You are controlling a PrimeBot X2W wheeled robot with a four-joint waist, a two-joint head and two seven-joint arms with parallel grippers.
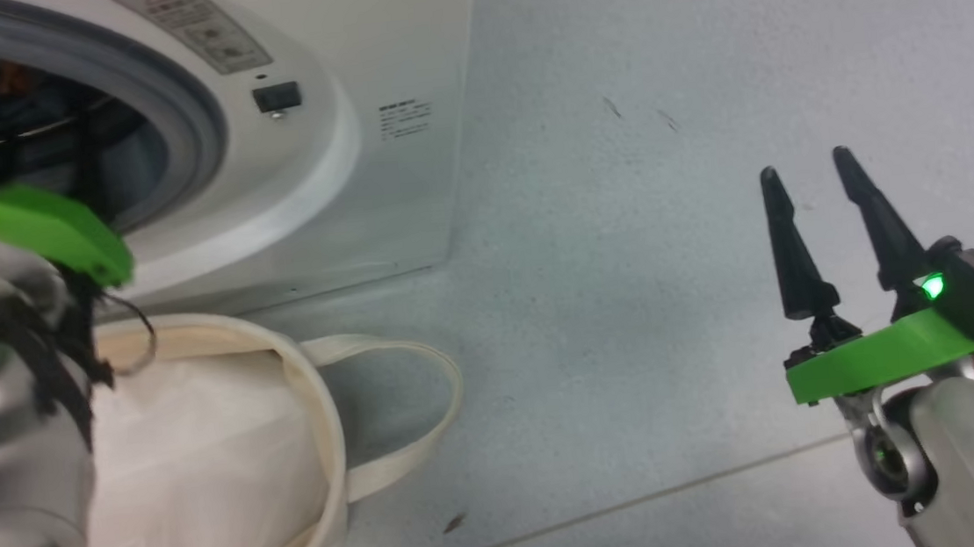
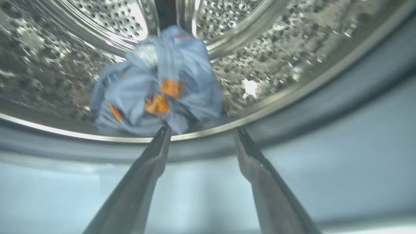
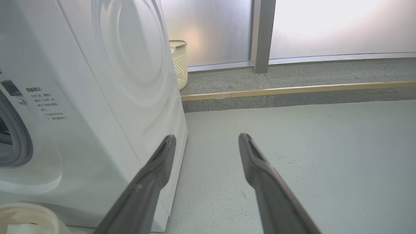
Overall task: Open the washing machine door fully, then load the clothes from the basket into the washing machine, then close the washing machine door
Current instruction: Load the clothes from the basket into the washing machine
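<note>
- Left hand (image 2: 203, 130): fingers spread wide, gripping nothing, reaching into the mouth of the washing machine (image 1: 371, 54), just over the grey rubber ring (image 1: 196, 127).
- Clothes (image 2: 159, 91): a crumpled blue bundle with orange prints, lying in the steel drum (image 2: 292, 42) close behind its front lip. One fingertip overlaps the bundle's lower edge in the left wrist view; whether they touch cannot be told.
- Right hand (image 1: 805, 162): jaws apart, empty, hanging above the bare floor (image 1: 632, 314), well apart from the machine.
- Basket (image 1: 328, 420): on the floor against the machine's front, beneath the left arm, showing only its white lining (image 1: 195, 458). Whether any garment lies under it cannot be told.
- Risk, snagging: if the left hand backs out low, a finger could hook a fold and drag the bundle over the lip.
- Risk, trapping: cloth this near the lip could spill onto the rubber ring and be pinched when the door closes.
- Risk, wrong pick: the basket's white lining could be taken for laundry on the next reach.
- Risk, tangling: loose cables (image 1: 62, 355) on the left arm hang at the basket's rim and could catch it or its looped handle (image 1: 370, 345).
</note>
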